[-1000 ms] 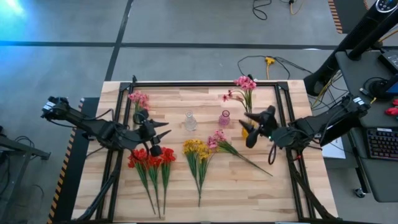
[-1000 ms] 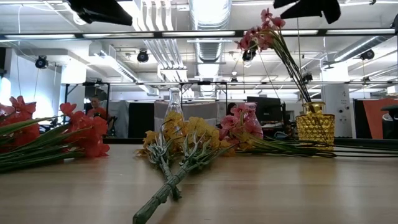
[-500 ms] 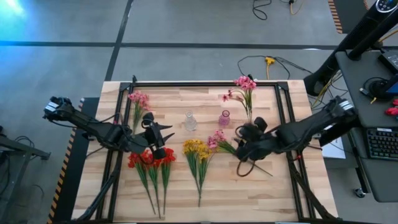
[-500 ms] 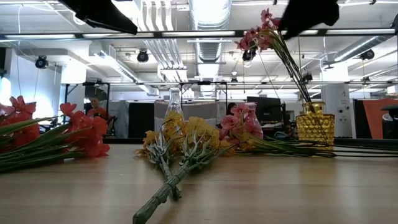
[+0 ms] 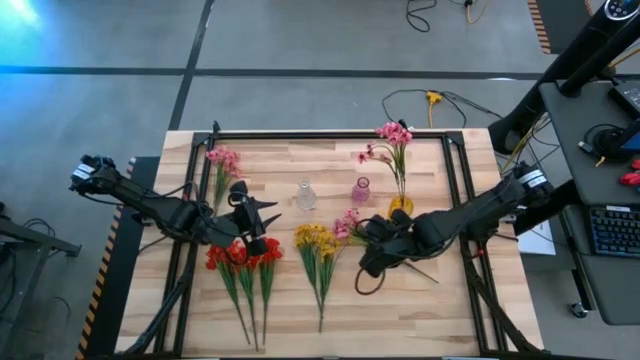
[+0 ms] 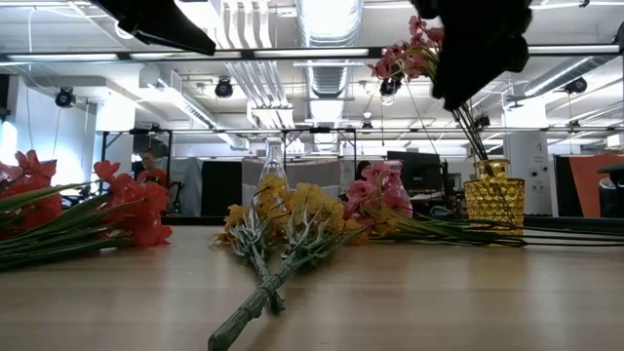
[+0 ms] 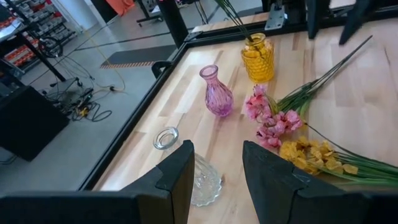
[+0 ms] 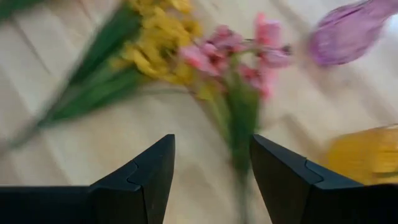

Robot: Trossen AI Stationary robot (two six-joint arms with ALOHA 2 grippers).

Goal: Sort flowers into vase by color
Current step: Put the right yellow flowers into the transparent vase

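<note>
Red flowers (image 5: 243,256), yellow flowers (image 5: 316,241) and a pink sprig (image 5: 350,224) lie flat on the wooden table. More pink flowers (image 5: 222,160) lie near the far left corner. Other pink flowers (image 5: 393,134) stand with their stems in the yellow vase (image 5: 400,206). A clear vase (image 5: 306,195) and a purple vase (image 5: 361,190) stand upright mid-table. My right gripper (image 5: 371,251) is open and hovers over the pink sprig (image 8: 239,68), by its stem. My left gripper (image 5: 262,224) is open, above the red blossoms.
Black rails (image 5: 455,190) frame the tabletop on the left, right and far sides. Bare wood (image 5: 400,315) lies along the near edge. In the left wrist view the clear vase (image 7: 186,168) sits just ahead of my fingers, with the purple vase (image 7: 217,93) and the yellow vase (image 7: 260,56) beyond.
My right gripper has swung from beside the yellow vase toward the table's left and near edge, coming down over the pink sprig lying on the table. The flowers and vases have stayed where they were.
</note>
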